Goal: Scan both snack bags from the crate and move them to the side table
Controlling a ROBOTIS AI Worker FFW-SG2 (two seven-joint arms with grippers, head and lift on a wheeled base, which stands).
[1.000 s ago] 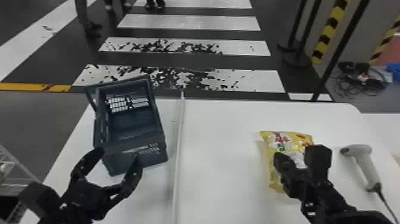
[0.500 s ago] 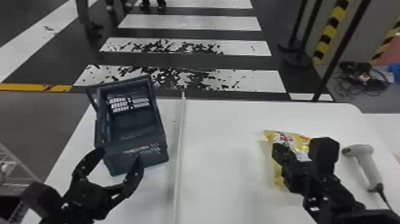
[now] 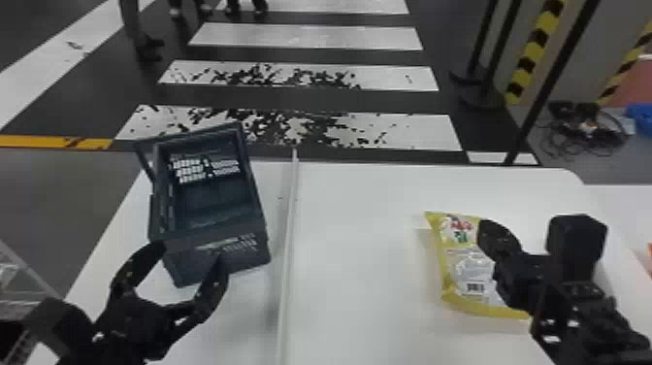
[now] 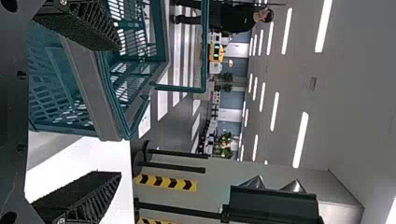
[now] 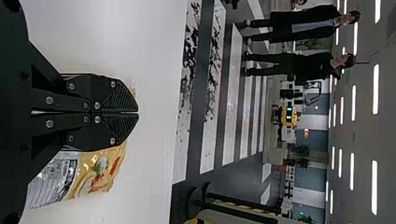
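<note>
In the head view my right gripper [image 3: 492,238] is over the right part of a yellow snack bag [image 3: 465,264], which lies on the white table with its barcode label up. In the right wrist view the right gripper [image 5: 138,113] is shut, fingertips together, and the snack bag [image 5: 95,172] lies partly hidden behind it. My left gripper [image 3: 191,257] stands open at the near side of the dark crate [image 3: 218,257]. The left wrist view shows the left gripper [image 4: 119,112] with fingers apart, the crate [image 4: 84,88] close to the upper one.
A pale raised strip [image 3: 289,242] runs along the table [image 3: 359,291] between crate and snack bag. Black posts [image 3: 548,82] stand beyond the far edge. Another white surface [image 3: 626,208] adjoins at the right.
My right gripper has shifted right, uncovering more of the snack bag, while its arm now covers the handheld scanner seen earlier. The left arm has hardly moved.
</note>
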